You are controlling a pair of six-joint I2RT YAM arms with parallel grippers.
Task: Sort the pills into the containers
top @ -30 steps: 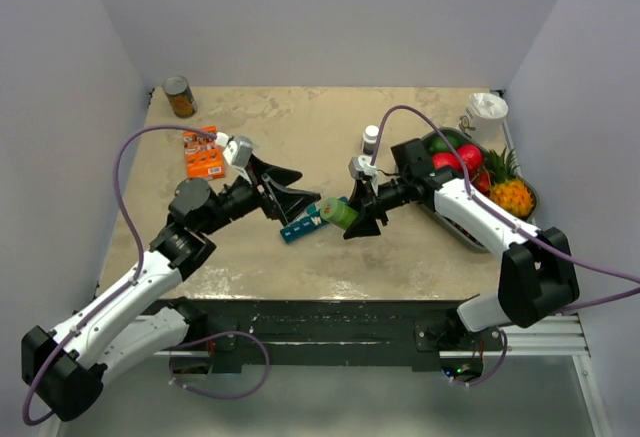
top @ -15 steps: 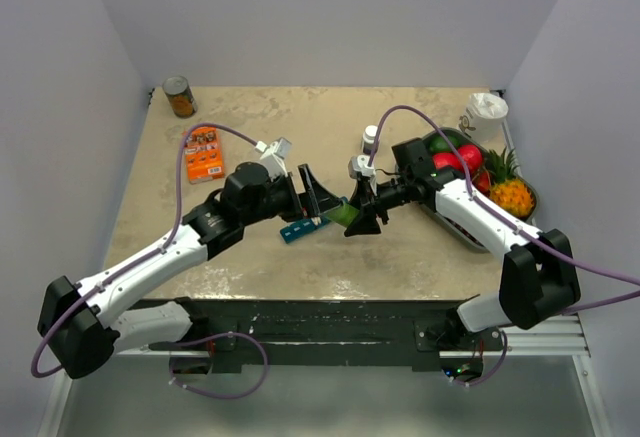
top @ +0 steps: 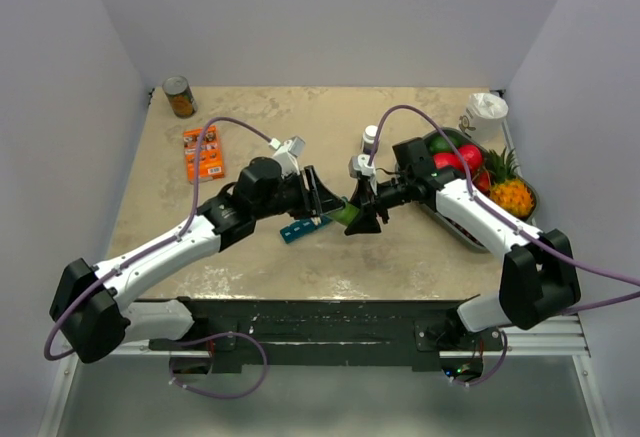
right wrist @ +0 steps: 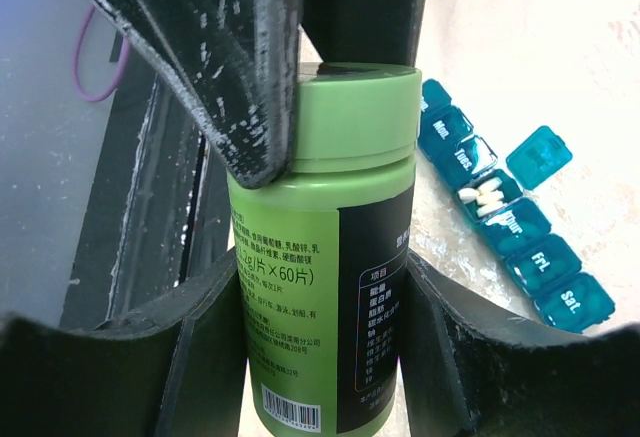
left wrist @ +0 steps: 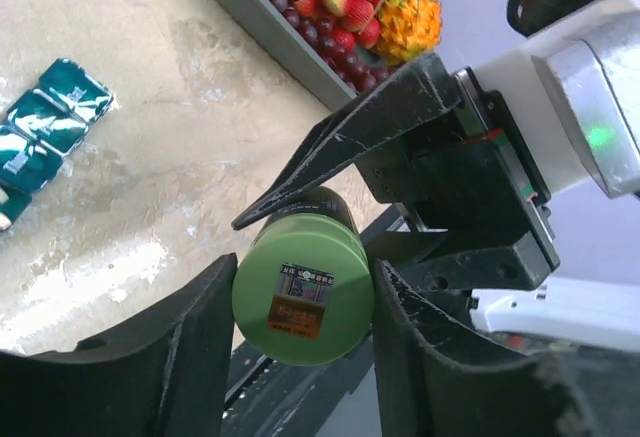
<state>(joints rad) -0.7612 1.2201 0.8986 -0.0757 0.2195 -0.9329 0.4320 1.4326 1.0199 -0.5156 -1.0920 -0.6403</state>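
Holding the green bottle (right wrist: 300,307) by its body, my right claw (top: 362,212) is about half open, with both fingers pressed on the label. The bottle hangs above the worktop (top: 420,247) at the centre of the overhead frame. Its long axis is clearly tilted, with the cap (left wrist: 303,302) pointing up and towards the left side of the frame.

My left claw (top: 322,200) meets it head-on. In the left wrist view its fingers sit against both sides of the cap, so I read it as gripping the cap. The two claws meet at an angle, which suits a twist.

The pill organiser (top: 302,227) lies flat on the worktop just below and left of the bottle in the overhead frame. Its row of compartments slants from lower left to upper right. In the right wrist view one lid stands open, with white pills (right wrist: 488,197) inside that compartment. The left arm is nearer to it. Once the cap is off, I judge the bottle mouth needs only a short move down and to the left.
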